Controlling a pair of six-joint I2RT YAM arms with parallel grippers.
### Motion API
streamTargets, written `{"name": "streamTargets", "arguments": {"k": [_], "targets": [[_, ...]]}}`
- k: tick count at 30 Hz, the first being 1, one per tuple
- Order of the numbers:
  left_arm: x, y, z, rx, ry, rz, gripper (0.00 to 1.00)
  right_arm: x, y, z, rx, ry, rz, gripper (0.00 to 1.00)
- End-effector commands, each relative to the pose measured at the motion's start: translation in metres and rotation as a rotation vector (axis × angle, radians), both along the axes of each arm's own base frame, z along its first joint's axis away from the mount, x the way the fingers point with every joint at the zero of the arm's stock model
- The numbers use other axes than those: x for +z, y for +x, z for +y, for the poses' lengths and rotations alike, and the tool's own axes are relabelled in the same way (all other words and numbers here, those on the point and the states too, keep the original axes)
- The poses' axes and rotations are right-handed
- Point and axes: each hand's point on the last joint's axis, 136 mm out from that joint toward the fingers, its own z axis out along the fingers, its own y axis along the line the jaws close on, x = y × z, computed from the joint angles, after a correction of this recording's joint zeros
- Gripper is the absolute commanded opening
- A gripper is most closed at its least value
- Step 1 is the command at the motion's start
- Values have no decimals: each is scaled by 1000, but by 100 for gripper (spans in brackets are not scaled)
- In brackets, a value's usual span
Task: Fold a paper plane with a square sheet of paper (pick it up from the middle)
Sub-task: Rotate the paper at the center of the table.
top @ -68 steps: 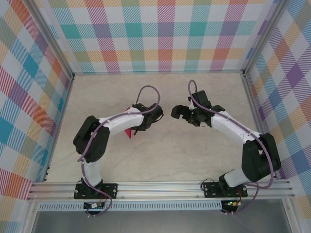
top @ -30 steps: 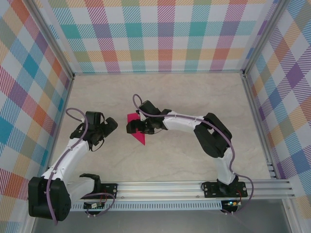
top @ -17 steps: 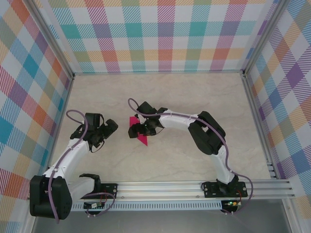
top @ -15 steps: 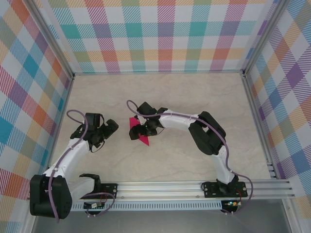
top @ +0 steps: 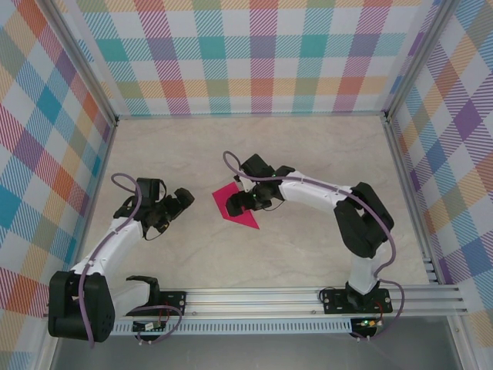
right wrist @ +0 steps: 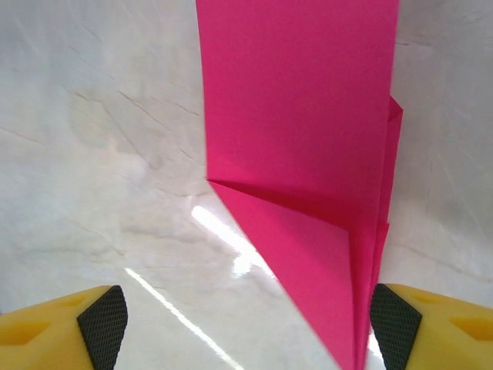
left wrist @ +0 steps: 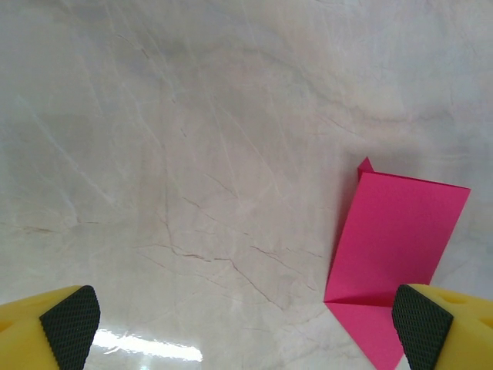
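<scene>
The magenta-pink square sheet of paper (top: 229,205) lies flat on the marble table, folded into a layered paper plane shape with one sharp point. In the right wrist view that point (right wrist: 339,308) aims toward the camera. It lies between the fingers of my right gripper (right wrist: 248,331), close to the right pad (right wrist: 394,324); the jaws stand wide and grip nothing. From above, my right gripper (top: 249,203) hovers over the paper's right side. My left gripper (top: 183,202) is open, left of the paper. Its wrist view shows the paper (left wrist: 393,239) by the right pad (left wrist: 420,327).
The pale marble tabletop (top: 293,254) is ringed by plaid walls and an aluminium frame (top: 254,297) along the near edge. Bare table stretches behind and in front of the paper.
My right arm has reached left over the paper, then drawn back a little to the right, and the paper has moved right with it and turned, showing a wider face. The left arm has moved left and its gripper has opened.
</scene>
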Motion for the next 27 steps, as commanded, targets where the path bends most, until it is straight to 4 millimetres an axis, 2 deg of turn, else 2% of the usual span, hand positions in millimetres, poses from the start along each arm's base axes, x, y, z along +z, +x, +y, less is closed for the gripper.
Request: {"name": "streamTargets", "arguments": {"k": [1,5,6,9,20,27], "targets": [[-1,1,-11,-42,-57,-17,100,3,3,6,-150,77,47,82],[-4,-1,-21,-65,-99,-9,100,-6,-2,13,-176,132,105,71],[0,5,-25,-74,-108,-42,100,-8,-2,15,-178,133,117,68],[0,6,-34,-99,-126,-43,100,-19,0,14,-187,103,127,61],[-5,11,-67,-173,-189,-35,99,-47,15,6,-233,72,160,58],[-10,16,-94,-209,-264,-26,92,-68,15,-9,-307,101,275,54]]}}
